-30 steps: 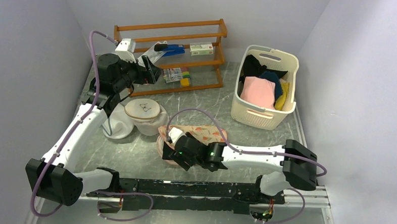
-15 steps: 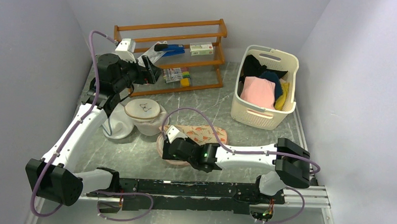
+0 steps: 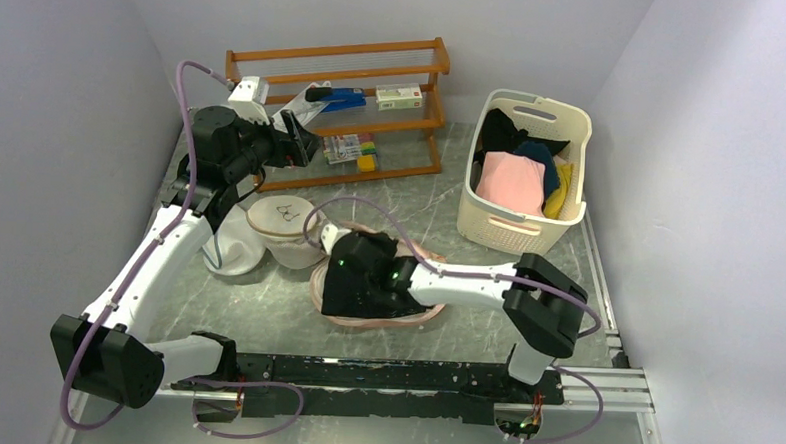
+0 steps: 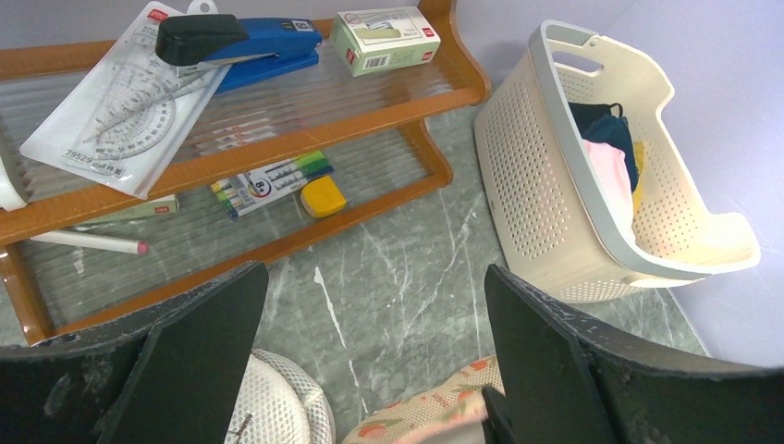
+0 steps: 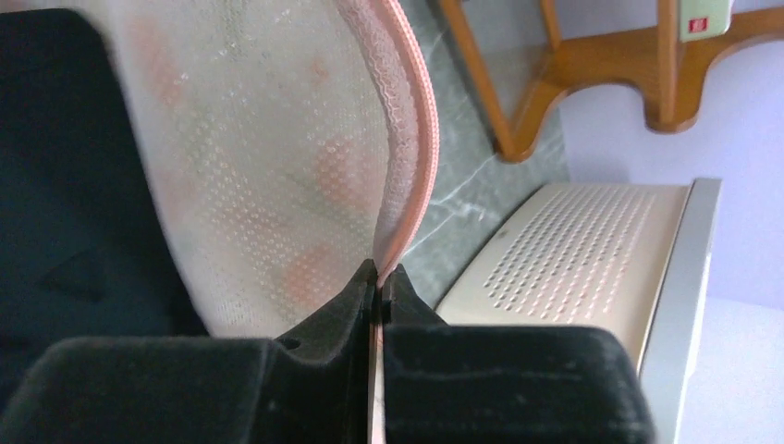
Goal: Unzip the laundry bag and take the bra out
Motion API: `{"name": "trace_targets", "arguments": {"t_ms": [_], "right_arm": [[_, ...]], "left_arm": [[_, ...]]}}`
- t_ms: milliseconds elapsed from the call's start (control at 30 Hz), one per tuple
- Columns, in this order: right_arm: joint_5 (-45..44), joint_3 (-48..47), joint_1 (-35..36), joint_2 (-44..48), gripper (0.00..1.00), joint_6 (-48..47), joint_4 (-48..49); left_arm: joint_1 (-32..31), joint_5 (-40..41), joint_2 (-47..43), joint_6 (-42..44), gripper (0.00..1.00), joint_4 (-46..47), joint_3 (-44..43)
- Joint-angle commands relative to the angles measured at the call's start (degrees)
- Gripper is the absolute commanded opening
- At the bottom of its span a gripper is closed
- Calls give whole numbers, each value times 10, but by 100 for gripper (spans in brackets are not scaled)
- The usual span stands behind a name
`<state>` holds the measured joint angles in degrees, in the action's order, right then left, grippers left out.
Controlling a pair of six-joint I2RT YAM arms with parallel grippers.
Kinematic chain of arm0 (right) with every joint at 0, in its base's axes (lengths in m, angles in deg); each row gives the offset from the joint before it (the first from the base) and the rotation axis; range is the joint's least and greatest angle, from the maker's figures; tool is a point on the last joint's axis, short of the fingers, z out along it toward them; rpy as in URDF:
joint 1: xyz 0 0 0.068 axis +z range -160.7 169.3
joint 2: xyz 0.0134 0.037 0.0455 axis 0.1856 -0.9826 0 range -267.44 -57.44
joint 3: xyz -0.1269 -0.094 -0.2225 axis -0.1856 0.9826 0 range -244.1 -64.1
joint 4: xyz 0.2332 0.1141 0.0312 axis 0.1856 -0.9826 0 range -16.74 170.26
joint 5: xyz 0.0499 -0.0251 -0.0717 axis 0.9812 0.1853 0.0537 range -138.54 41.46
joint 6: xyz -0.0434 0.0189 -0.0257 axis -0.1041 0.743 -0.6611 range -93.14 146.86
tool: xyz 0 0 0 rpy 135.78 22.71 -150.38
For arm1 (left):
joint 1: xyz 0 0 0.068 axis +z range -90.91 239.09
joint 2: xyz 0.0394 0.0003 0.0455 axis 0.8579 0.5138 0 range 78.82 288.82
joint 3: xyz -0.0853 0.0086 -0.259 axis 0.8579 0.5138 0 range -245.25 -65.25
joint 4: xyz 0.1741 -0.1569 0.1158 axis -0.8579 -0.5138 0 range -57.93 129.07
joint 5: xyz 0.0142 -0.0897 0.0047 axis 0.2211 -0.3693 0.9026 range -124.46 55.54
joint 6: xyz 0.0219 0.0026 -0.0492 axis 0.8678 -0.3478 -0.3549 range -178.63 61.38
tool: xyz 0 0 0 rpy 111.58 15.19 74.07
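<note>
The peach-pink laundry bag (image 3: 427, 312) lies on the table in front of the arm bases. One flap is lifted and shows its plain beige mesh inside (image 5: 277, 157). My right gripper (image 5: 379, 273) is shut on the flap's pink edge trim (image 5: 411, 176); from above the right gripper (image 3: 353, 248) sits over the bag. A dark garment, apparently the bra (image 5: 65, 166), lies inside the bag, and the bra (image 3: 361, 296) also shows from above. My left gripper (image 4: 370, 305) hangs open and empty, high in front of the shelf. A corner of the printed bag (image 4: 434, 407) shows below it.
A wooden shelf (image 3: 346, 60) with a stapler, a box and pens stands at the back. A cream laundry basket (image 3: 519, 228) full of clothes is at the right. Two round white mesh bags (image 3: 284, 222) sit left of the laundry bag, under the left arm.
My right gripper has closed on the bag's trim and swung back and up, folding the flap open and exposing the dark garment. The left arm has not moved.
</note>
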<state>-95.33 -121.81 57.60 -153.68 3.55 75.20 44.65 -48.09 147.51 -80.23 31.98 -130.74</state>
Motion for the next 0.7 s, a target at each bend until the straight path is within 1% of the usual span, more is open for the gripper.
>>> {"name": "trace_targets", "arguments": {"t_ms": [0,67,200,233,333,467,533,567,667], "right_arm": [[100,0,-63,-6,0,-189,166],[125,13,-75,-24,0,-230,209],[168,-18,-104,-74,0,-258,220],[177,-18,-109,-82,0,-266,236],[178,-10,-125,-110,0,-283,310],[189,-6,-134,-146,0,-287,368],[190,0,-135,-158,0,-290,422],[196,15,-136,-164,0,-290,434],[201,18,-139,-185,0,-289,474]], "left_arm": [[5,-4,-8,-1,99,12,-6],[6,-4,-10,-2,99,13,-5],[6,-1,-13,-1,99,13,-6],[6,-1,-14,-1,99,13,-6],[7,0,-16,0,99,15,-3],[8,-1,-15,-1,99,14,-4],[9,-1,-15,-2,99,14,-4],[9,-2,-15,-2,99,15,-4],[10,-5,-15,-4,99,16,-3]]}}
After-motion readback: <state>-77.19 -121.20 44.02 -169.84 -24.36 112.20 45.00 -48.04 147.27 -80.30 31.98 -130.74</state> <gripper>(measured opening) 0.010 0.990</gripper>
